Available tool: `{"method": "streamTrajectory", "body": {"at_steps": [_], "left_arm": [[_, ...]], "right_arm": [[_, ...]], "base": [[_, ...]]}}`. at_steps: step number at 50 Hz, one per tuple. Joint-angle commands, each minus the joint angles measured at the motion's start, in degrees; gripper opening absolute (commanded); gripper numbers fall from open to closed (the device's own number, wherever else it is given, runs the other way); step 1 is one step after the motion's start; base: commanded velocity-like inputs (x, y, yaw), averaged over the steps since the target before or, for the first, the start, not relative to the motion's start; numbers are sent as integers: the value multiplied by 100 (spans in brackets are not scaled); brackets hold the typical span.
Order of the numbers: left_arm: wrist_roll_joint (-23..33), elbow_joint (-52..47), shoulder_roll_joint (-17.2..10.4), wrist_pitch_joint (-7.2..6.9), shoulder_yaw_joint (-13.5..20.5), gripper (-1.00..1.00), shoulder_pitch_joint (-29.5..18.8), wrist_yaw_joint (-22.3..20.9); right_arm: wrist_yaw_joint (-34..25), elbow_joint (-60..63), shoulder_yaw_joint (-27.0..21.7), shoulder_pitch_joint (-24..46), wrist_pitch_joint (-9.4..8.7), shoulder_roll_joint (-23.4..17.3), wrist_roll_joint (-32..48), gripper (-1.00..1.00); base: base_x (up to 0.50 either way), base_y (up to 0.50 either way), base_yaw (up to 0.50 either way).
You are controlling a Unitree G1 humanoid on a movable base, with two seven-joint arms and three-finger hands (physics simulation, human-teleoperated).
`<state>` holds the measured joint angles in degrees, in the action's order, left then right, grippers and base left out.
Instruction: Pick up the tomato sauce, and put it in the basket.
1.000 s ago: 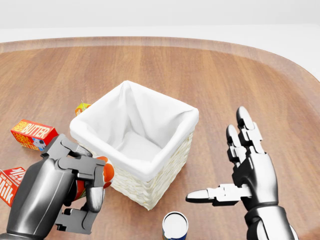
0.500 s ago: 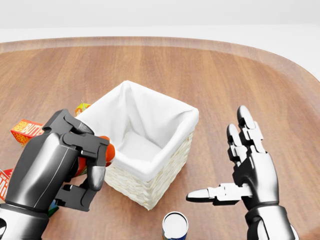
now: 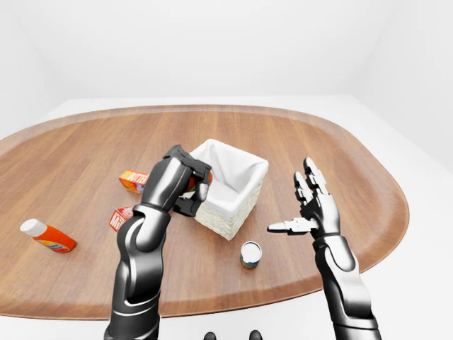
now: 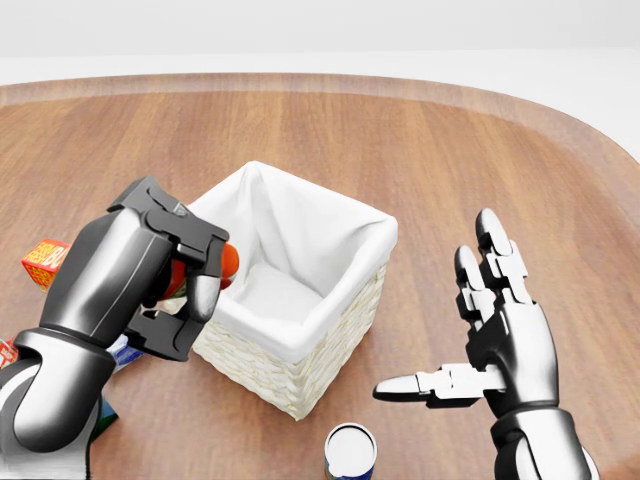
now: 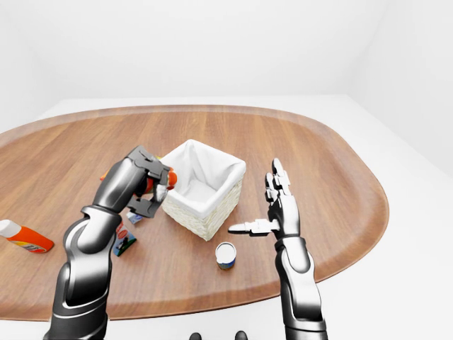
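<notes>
Tomato sauce above oval wooden table

Bare simulated test room, plain white walls and floor, one large oval wooden worktop, scattered groceries such as a butter box and a can

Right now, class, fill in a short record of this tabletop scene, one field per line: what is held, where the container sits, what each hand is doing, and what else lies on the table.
held item: tomato sauce, red, gripped in the left hand
position of held item: at the basket's left rim in the head view, not yet inside
container: white-lined wicker basket, empty
right hand: open, fingers spread, right of the basket, holding nothing
table: wooden, oval
other items: tin can; butter box; orange bottle with white cap
</notes>
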<state>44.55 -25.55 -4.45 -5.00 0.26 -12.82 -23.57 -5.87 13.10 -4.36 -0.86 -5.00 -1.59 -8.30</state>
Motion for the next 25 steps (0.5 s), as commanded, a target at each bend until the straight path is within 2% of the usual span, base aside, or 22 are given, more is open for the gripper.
{"method": "streamTrajectory", "body": {"at_steps": [1,9,25], "left_arm": [[-237,809,-187,0,125,-100,-613,174],[-486,1609,-397,0,280,-100,-970,323],[-701,2743,-635,0,279,-100,-1514,386]], "right_arm": [[3,-3,1,1,0,0,-1,100],[7,21,1,7,0,-2,-2,100],[6,-22,-6,23,0,-3,-6,100]], "base": [[0,0,0],[0,0,0],[0,0,0]]}}
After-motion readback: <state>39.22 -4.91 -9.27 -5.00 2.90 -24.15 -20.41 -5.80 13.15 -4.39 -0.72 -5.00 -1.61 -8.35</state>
